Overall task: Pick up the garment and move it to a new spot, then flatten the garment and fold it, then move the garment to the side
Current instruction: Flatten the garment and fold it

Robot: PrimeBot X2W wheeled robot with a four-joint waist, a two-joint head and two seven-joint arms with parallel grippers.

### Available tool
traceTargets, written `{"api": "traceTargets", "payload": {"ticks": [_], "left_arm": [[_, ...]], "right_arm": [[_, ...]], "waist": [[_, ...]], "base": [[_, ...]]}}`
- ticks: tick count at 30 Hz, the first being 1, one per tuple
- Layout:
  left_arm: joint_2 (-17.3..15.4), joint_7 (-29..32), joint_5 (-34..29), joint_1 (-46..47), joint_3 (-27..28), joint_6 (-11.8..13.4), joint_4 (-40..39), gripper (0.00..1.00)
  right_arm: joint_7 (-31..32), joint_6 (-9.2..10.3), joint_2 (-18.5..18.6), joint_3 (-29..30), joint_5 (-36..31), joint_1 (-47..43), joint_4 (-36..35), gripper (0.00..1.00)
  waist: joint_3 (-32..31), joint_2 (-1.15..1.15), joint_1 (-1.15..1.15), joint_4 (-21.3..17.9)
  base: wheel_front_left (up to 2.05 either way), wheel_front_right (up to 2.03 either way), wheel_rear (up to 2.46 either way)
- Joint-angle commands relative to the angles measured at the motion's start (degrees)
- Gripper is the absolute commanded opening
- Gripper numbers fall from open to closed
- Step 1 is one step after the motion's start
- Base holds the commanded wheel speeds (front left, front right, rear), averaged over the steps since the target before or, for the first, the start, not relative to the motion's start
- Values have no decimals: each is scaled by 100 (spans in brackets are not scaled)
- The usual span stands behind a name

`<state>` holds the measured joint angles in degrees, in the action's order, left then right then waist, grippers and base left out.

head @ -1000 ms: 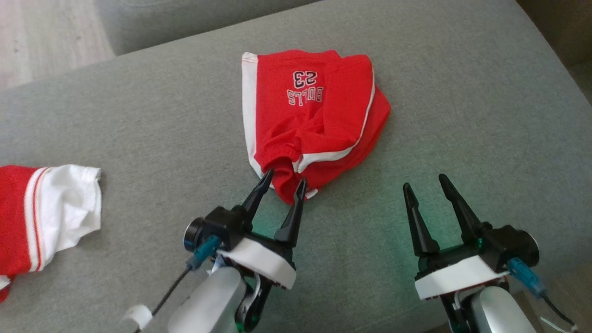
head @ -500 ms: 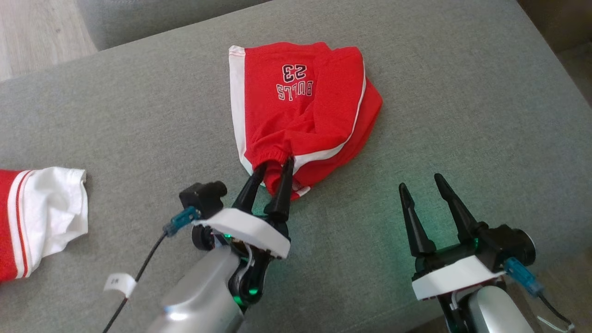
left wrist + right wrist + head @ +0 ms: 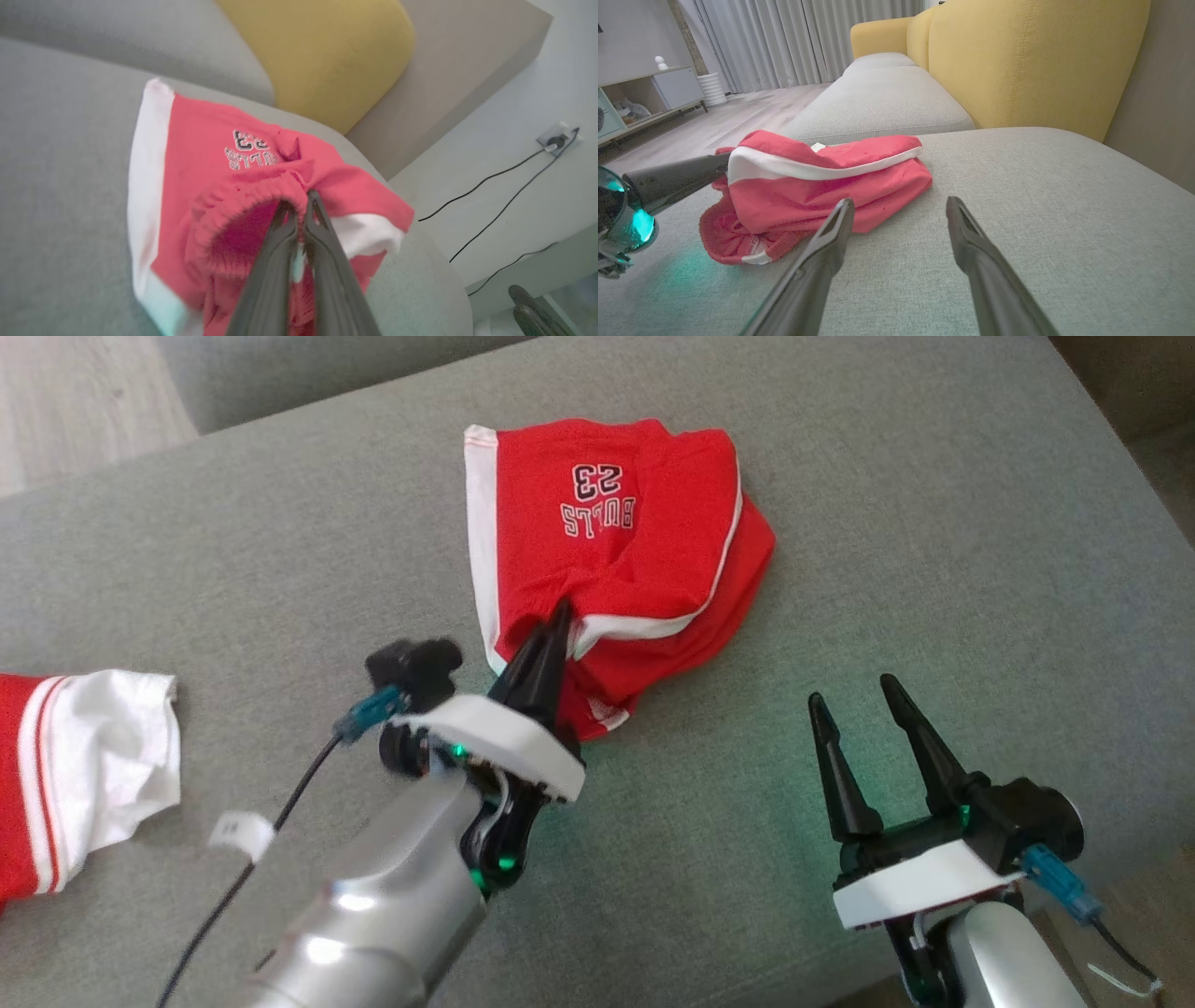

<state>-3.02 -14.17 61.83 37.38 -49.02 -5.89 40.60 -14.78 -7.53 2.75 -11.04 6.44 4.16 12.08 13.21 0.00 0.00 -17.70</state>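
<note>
Head view, left pincer: the left pincer (image 3: 557, 621) has its two long dark fingers pressed together, clamped on the gathered waistband of the red fabric shorts (image 3: 635, 551) with white side stripes and a "BULLS 23" print.
Head view, shorts: they lie bunched on the grey woven sofa cushion (image 3: 934, 523), spreading out ahead of the left pincer's tips and ahead-left of the right pincer.
Head view, right pincer: the right pincer (image 3: 851, 695) has its fingers apart and grips nothing. It is well to the right of the left pincer and clear of the shorts.
Head view, other cloth: a crumpled red-and-white garment (image 3: 93, 756) lies well to the left of the left pincer.
Left wrist view, grip: the left pincer (image 3: 299, 201) meets on the elastic hem of the shorts (image 3: 201, 154). The waist opening gapes just left of the fingers.
Left wrist view, beyond: a mustard-yellow upholstered backrest (image 3: 327, 46) rises past the shorts. Thin black cables run over the pale wall to the pincer's right.
Right wrist view, right pincer: the right pincer (image 3: 900, 203) stands spread above the cushion (image 3: 1064, 210).
Right wrist view, shorts: the shorts (image 3: 822, 196) are ahead and to the left of its left finger. I cannot tell whether they touch.
Right wrist view, left pincer: it reaches in from the left edge, meeting the shorts at their white stripe.
</note>
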Motion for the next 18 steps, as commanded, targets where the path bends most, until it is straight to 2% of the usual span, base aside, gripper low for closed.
{"api": "traceTargets", "payload": {"ticks": [1, 5, 8, 14, 16, 18], "left_arm": [[-31, -69, -182, 358, 93, -38, -167, 0], [-186, -80, -770, 625, 45, -61, -596, 0], [-531, -64, -1081, 663, -30, 14, -1100, 0], [-1315, 488, -667, 57, 150, 267, -2453, 0], [-1456, 599, -599, -214, 89, 333, -2727, 0], [-1457, 638, -546, -466, -53, 285, -2876, 0]], "right_arm": [[-22, 4, 13, -101, 43, 99, -142, 100], [-22, 4, 13, -100, 67, 35, -107, 100], [-22, 4, 13, -94, 69, 5, -95, 100], [-22, 4, 13, 24, 30, -94, -111, 100], [-22, 4, 13, 18, 32, -92, -109, 100], [-22, 4, 13, -5, 29, -56, -109, 100]], "waist": [[-57, 0, 0, 39], [-217, 0, 0, 118], [-321, 0, 0, 156], [-363, 0, 0, 307], [-319, 0, 0, 357], [-265, 0, 0, 405]], "base": [[0, 0, 0], [0, 0, 0], [0, 0, 0], [0, 0, 0], [0, 0, 0], [0, 0, 0]]}}
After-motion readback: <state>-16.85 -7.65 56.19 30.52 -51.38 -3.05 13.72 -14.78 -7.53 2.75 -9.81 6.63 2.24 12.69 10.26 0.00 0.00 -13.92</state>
